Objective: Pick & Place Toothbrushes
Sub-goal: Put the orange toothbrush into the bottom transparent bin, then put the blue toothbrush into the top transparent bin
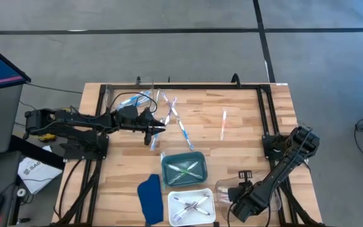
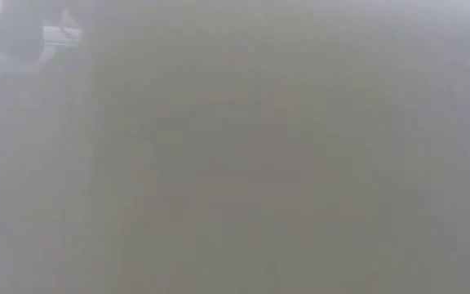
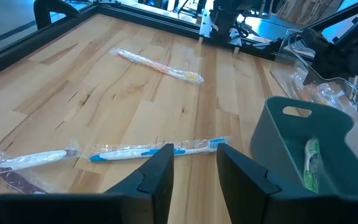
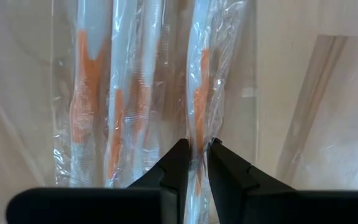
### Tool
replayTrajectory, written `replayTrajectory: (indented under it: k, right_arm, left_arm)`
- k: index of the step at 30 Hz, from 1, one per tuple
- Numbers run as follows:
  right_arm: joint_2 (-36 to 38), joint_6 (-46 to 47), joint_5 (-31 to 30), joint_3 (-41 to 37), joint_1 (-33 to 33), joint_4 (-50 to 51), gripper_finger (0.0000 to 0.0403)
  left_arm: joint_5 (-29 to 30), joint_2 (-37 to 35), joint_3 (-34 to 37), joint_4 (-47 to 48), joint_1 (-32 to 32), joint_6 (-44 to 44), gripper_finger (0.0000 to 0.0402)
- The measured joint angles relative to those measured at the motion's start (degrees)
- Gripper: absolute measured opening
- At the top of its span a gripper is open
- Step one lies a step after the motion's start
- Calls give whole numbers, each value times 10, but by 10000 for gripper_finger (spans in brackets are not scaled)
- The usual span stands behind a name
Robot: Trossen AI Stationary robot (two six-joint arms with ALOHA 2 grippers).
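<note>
**Pale wood table, toothbrushes half sorted**

Pale wood runs under everything we see. From above, wrapped toothbrushes (image 1: 175, 116) lie scattered toward the far side of the table (image 1: 244, 120), with one pink-orange toothbrush (image 1: 224, 124) apart on the right. Near the front sit a teal tray (image 1: 183, 169) holding green ones, a white tray (image 1: 191, 206) holding greyish ones, and a clear bin (image 1: 227, 190).

The left gripper (image 3: 191, 163) hovers partly open above a blue toothbrush (image 3: 157, 150), not yet touching. We judge it is staying where it is for now.

The right gripper (image 4: 194, 163) stands at the clear bin, its narrow jaws pinching one wrapped orange toothbrush (image 4: 199, 99). We judge it is placing it.
</note>
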State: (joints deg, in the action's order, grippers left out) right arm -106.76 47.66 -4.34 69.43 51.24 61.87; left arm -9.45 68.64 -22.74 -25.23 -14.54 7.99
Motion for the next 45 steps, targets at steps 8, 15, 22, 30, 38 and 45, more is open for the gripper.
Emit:
replayTrajectory:
  k: [8,15,22,30,38,45]
  right_arm:
    - [0,9,0,0,0,0,52]
    - [0,24,-5,0,0,0,91]
    - [0,25,-6,0,0,2,197]
    - [0,16,-1,72,-8,85,259]
    - [0,-14,-67,190,-9,197,260]
    - [0,-45,-263,289,-9,248,260]
  left_arm:
    - [0,0,0,0,0,0,115]
    - [0,0,0,-1,0,0,115]
    - [0,0,0,-1,0,0,115]
    - [0,0,0,-2,0,0,115]
    - [0,0,0,-2,0,0,115]
    - [0,0,0,-2,0,0,115]
